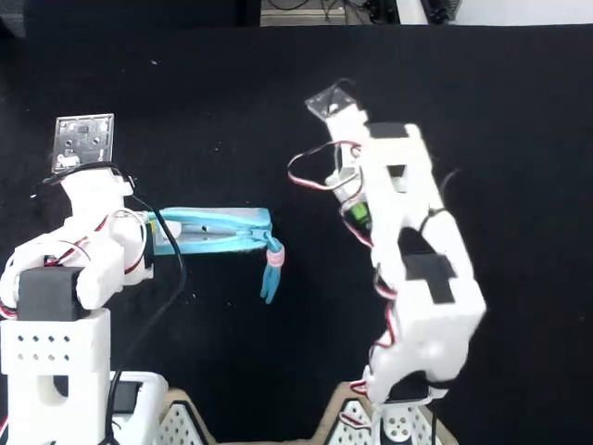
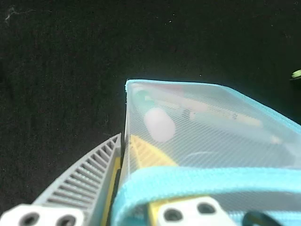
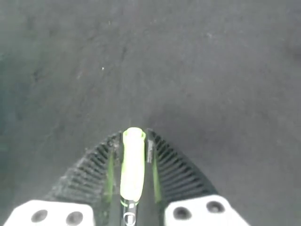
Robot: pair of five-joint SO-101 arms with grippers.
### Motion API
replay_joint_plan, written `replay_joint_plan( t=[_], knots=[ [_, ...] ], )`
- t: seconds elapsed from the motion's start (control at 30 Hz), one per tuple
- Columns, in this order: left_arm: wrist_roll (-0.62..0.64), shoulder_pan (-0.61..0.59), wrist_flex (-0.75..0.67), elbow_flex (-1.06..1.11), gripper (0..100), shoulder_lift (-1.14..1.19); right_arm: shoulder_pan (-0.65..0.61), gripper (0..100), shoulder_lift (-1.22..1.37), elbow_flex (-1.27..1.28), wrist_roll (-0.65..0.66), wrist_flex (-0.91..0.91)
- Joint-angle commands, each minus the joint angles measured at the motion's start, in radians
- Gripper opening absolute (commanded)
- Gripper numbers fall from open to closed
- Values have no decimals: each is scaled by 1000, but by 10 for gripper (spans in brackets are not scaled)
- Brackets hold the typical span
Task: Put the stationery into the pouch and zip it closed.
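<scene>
A translucent mesh pouch [image 1: 215, 230] with light-blue trim lies on the black table, its blue and pink strap [image 1: 271, 264] trailing off the right end. My left gripper [image 1: 156, 237] is shut on the pouch's left end. In the left wrist view the pouch [image 2: 207, 132] is pinched at the gripper [image 2: 126, 146], with a white capsule-shaped item [image 2: 159, 123] and pens showing through the mesh. My right gripper [image 1: 358, 217] hangs right of the pouch, shut on a lime-green pen [image 3: 132, 162], which sits between its ribbed fingers [image 3: 174, 169] above bare table.
The black tabletop [image 1: 185, 83] spreads out behind and to both sides of the arms. Both arm bases [image 1: 56, 371] stand at the front edge. A lighter surface with cables shows beyond the table's far edge.
</scene>
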Motion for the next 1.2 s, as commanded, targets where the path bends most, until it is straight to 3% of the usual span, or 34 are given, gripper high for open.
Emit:
replay_joint_plan(
  t=[0.0,0.3,0.57,0.8,1.17],
  knots=[
    [6,-12,-3,45,30,9,37,10,-171,5,-2,71],
    [6,-12,-3,47,30,9,40,10,-570,252,-5,81],
    [6,-12,-3,47,30,9,-5,10,-977,321,-54,112],
    [6,-8,-3,47,30,9,-259,11,-1372,328,-100,238],
    [6,-12,-3,47,30,9,-652,11,-1655,328,-101,72]
  ],
)
